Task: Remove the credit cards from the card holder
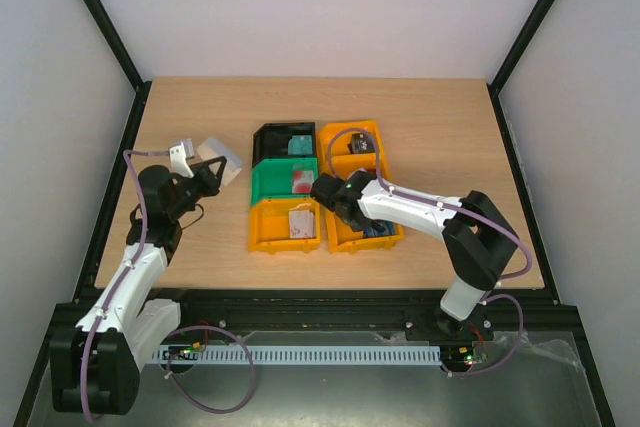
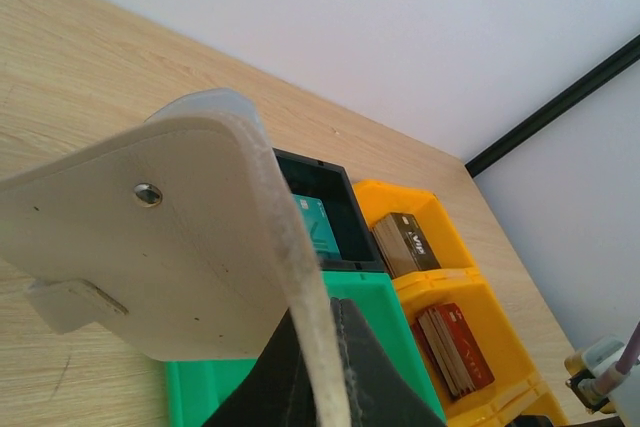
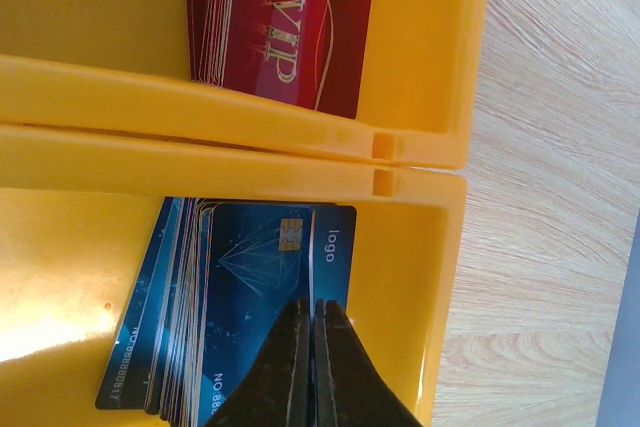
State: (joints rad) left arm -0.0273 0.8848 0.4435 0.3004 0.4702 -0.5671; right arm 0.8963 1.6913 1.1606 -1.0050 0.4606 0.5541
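The card holder (image 1: 220,159) (image 2: 150,237), a whitish sleeve with a metal snap, is raised off the table at the left with my left gripper (image 1: 205,177) (image 2: 325,357) shut on its edge. My right gripper (image 1: 352,219) (image 3: 313,317) hangs in the near right orange bin (image 3: 420,287), shut on a blue credit card (image 3: 311,247) that I see edge-on. That card stands beside a stack of blue credit cards (image 3: 240,297) (image 1: 380,231) in the same bin.
Bins sit in two columns at the table's middle. A black bin (image 1: 272,137) holds a teal card (image 2: 318,229), and in front of it are a green bin (image 1: 268,182) and an orange bin (image 1: 268,229). Other right-hand orange bins hold black cards (image 2: 405,242) and red VIP cards (image 3: 280,27).
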